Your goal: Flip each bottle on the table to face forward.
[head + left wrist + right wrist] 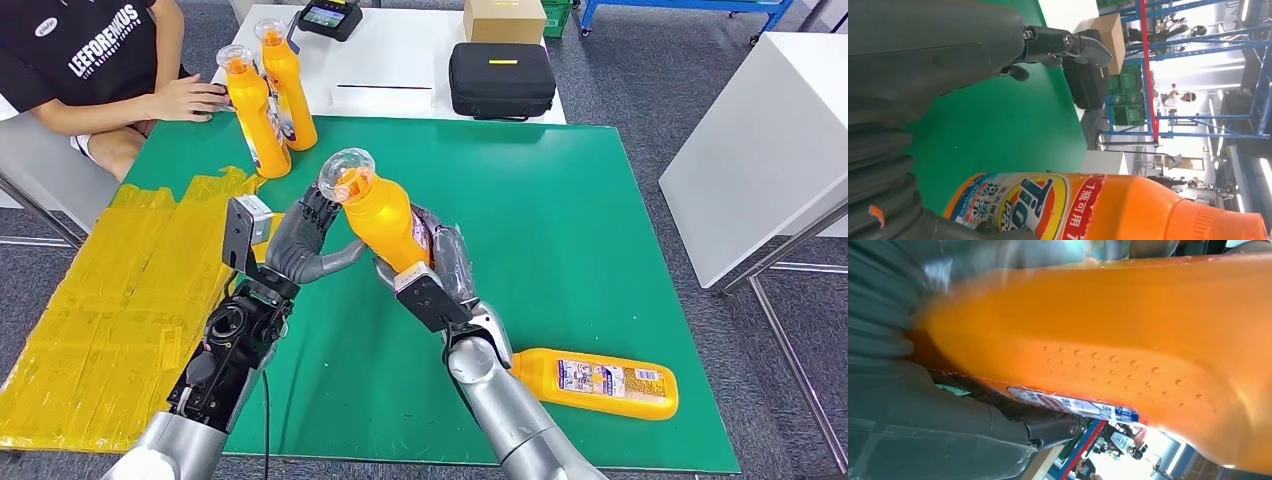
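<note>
Nearest to me, at the lower right of the head view, one orange bottle [598, 382] lies flat on the green counter [600, 220], its label up and its neck pointing towards my right forearm. Just above it, at centre frame, my right hand [440, 275] has its fingers [452, 262] wrapped round the lower body of the raised bottle [380, 210], which leans with its clear cap towards upper left, clear of the counter. My left hand [300, 245] sits beside it, fingers spread and curled towards the bottle's shoulder; I cannot tell whether they touch it, so I judge that hand empty. The bottle looks like stiff, smooth plastic, likely full and fairly heavy, and the glossy label could slip; the dimpled side patch in the right wrist view looks like the surest place to grip, low on the body rather than at the cap. Farther off, at upper left, two upright bottles [270, 95] stand close together near a seated person's hand [190, 98].
</note>
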Tool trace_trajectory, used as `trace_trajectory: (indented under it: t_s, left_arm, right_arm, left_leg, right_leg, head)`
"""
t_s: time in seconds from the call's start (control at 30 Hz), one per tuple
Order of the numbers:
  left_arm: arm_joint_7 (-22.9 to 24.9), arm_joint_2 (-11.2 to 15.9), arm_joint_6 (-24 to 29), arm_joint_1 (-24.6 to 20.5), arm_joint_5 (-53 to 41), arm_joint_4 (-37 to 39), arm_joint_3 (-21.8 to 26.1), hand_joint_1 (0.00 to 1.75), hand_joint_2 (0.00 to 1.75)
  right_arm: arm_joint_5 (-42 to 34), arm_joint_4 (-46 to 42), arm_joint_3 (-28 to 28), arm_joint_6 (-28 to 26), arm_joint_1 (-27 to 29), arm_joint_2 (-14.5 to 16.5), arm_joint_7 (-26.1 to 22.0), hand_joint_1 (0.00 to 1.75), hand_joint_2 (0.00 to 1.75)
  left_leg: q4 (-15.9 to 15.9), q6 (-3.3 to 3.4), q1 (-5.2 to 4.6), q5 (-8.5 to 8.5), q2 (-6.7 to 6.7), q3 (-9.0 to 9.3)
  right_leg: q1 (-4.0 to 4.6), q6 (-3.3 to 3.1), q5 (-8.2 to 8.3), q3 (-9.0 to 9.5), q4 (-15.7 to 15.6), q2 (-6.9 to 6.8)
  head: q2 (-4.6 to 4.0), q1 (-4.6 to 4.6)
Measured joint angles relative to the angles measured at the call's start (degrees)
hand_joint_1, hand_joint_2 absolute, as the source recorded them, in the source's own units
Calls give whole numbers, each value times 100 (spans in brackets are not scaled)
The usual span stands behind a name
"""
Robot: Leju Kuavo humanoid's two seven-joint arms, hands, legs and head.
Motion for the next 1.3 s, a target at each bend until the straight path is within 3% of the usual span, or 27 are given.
trace_trajectory:
  t_s: [0.27,0.67,1.3]
  left_arm:
    - [48,0,14,47,31,-55,-53,0,175]
    - [208,-36,52,196,68,-354,-223,0,175]
    - [186,-160,-42,192,99,-382,-384,0,175]
  right_arm:
    - [-105,20,0,-89,4,0,20,175,175]
    - [-805,30,-331,-967,-20,0,-75,175,175]
    - [-617,471,-215,-1031,-326,254,-68,175,175]
  left_leg:
    - [0,0,0,0,0,-1]
    - [0,0,-1,0,0,-2]
    - [0,0,0,0,1,-2]
  right_leg:
    - [0,0,0,0,0,0]
    - [0,0,1,0,0,0]
    - [0,0,1,-1,0,0]
  head:
    - [0,0]
    - [0,0]
    - [0,-1]
